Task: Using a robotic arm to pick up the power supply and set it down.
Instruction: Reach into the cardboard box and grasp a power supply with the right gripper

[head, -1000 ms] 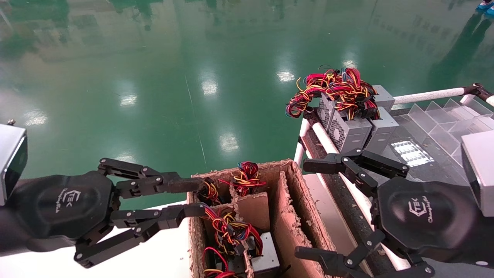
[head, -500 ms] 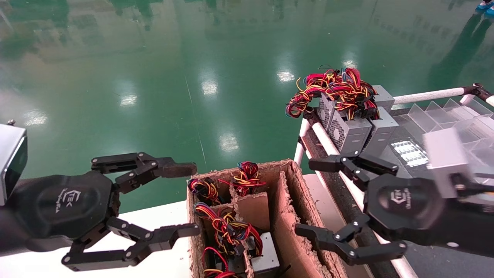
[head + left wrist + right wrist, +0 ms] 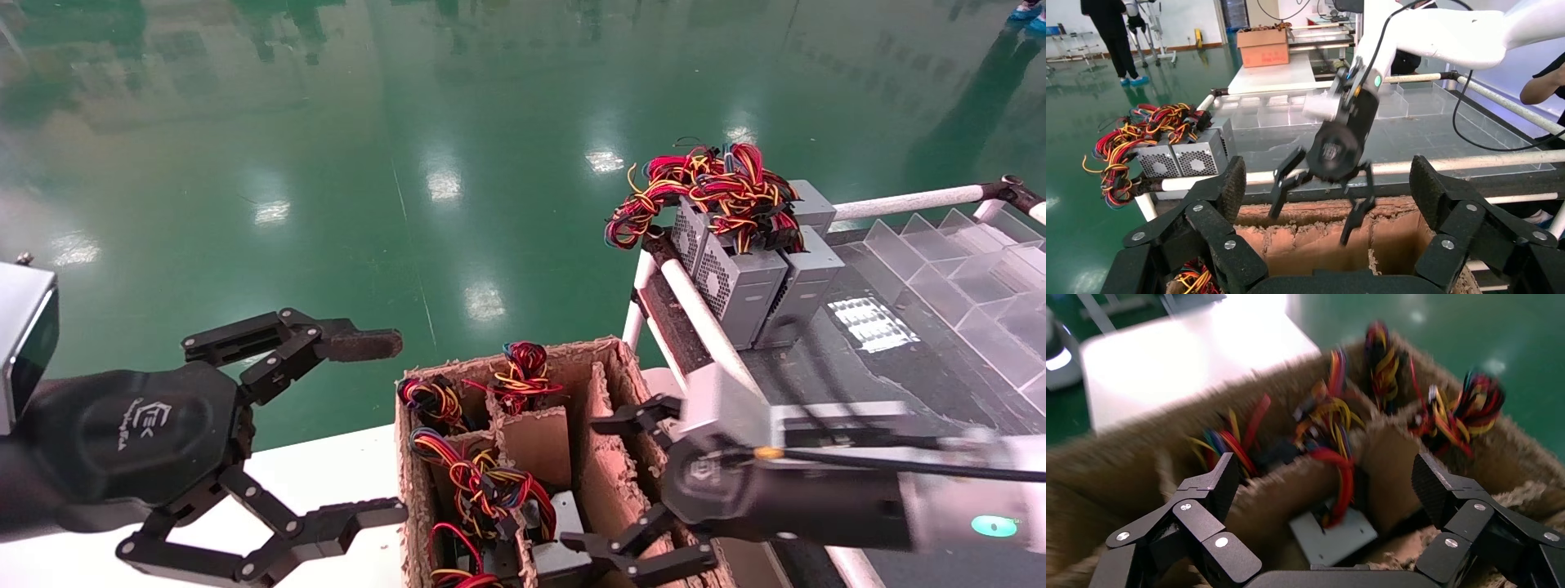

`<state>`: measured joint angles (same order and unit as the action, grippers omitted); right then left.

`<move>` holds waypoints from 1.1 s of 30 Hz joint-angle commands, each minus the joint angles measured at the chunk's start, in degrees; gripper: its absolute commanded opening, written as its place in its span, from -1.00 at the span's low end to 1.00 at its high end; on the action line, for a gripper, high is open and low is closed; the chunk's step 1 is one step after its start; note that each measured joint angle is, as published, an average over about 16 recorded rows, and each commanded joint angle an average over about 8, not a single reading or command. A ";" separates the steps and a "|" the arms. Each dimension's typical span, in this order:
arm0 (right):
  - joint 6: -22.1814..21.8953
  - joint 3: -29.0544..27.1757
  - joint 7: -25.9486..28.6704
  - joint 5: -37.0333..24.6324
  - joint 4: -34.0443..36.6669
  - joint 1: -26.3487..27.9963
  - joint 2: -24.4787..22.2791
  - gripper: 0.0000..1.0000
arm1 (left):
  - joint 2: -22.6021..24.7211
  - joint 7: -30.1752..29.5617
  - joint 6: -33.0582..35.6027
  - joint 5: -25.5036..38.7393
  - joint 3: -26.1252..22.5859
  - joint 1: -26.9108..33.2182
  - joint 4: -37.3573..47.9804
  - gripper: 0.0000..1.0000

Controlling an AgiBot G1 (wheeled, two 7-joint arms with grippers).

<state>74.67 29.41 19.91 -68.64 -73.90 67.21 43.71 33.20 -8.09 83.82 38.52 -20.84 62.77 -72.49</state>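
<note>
A grey power supply (image 3: 564, 531) with red, yellow and black wires (image 3: 482, 482) sits low in a cell of the brown carton (image 3: 609, 384). My right gripper (image 3: 592, 483) hangs open over the carton's right side, one finger above the rim and one lower toward that unit. In the right wrist view the open gripper (image 3: 1326, 484) frames the grey box (image 3: 1333, 533) below a cardboard divider (image 3: 1291, 490). My left gripper (image 3: 384, 430) stands wide open just left of the carton, holding nothing. The left wrist view shows the right gripper (image 3: 1311, 223) over the carton (image 3: 1321, 242).
Four more grey power supplies (image 3: 739, 278) with a wire tangle (image 3: 719, 192) stand on the black rack to the right, behind a white pipe rail (image 3: 703, 314). Clear plastic dividers (image 3: 964, 269) lie farther right. A white table (image 3: 327, 482) bears the carton. A person (image 3: 1113, 30) stands far off.
My right gripper swung left from the rack and down over the carton, turning toward it. My left gripper opened wide and let go of the wires at the carton's corner.
</note>
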 commanded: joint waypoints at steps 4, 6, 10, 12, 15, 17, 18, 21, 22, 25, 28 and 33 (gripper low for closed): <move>-1.84 2.97 1.28 -5.67 0.43 1.03 3.16 1.00 | 0.00 0.00 0.00 0.00 0.00 0.00 0.00 1.00; -2.33 3.77 1.45 -7.08 0.69 1.10 4.16 0.90 | 0.00 0.00 0.00 0.00 0.00 0.00 0.00 1.00; -3.45 4.98 1.46 -9.45 1.56 1.24 5.96 0.07 | 0.00 0.00 0.00 0.00 -0.01 0.00 0.00 1.00; -4.08 5.40 1.38 -10.42 2.10 1.30 6.71 -0.43 | 0.00 0.00 0.00 -0.01 -0.01 0.00 0.00 1.00; -5.22 5.84 1.11 -11.81 2.80 1.32 7.60 -0.93 | 0.00 0.00 0.00 -0.01 -0.01 0.00 0.00 1.00; -6.07 6.03 0.90 -12.62 3.19 1.26 8.09 -1.00 | 0.00 0.01 0.00 -0.01 -0.01 0.00 0.00 1.00; -6.48 6.10 0.80 -12.97 3.38 1.22 8.31 -1.00 | 0.00 0.01 0.00 -0.01 -0.01 0.00 0.00 1.00; -7.67 6.24 0.51 -13.87 3.95 1.14 9.01 -1.00 | 0.00 0.01 0.00 -0.01 -0.01 0.00 0.00 1.00; -8.03 6.29 0.40 -14.13 4.13 1.13 9.25 -1.00 | 0.00 0.01 0.00 -0.01 -0.01 0.00 0.00 1.00; -9.01 6.45 0.07 -14.87 4.51 1.07 9.94 -1.00 | -0.01 0.01 -0.01 -0.01 -0.02 0.00 0.00 1.00; -9.94 6.66 -0.32 -15.65 4.46 0.84 10.51 -1.00 | -0.01 0.01 -0.01 -0.01 -0.02 0.00 0.00 1.00; -11.06 6.94 -0.79 -16.51 3.57 0.25 11.11 -1.00 | -0.01 0.01 -0.01 -0.01 -0.02 0.01 0.00 1.00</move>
<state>63.71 36.37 19.24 -85.13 -70.25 67.56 54.87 33.19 -8.08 83.81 38.51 -20.85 62.77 -72.49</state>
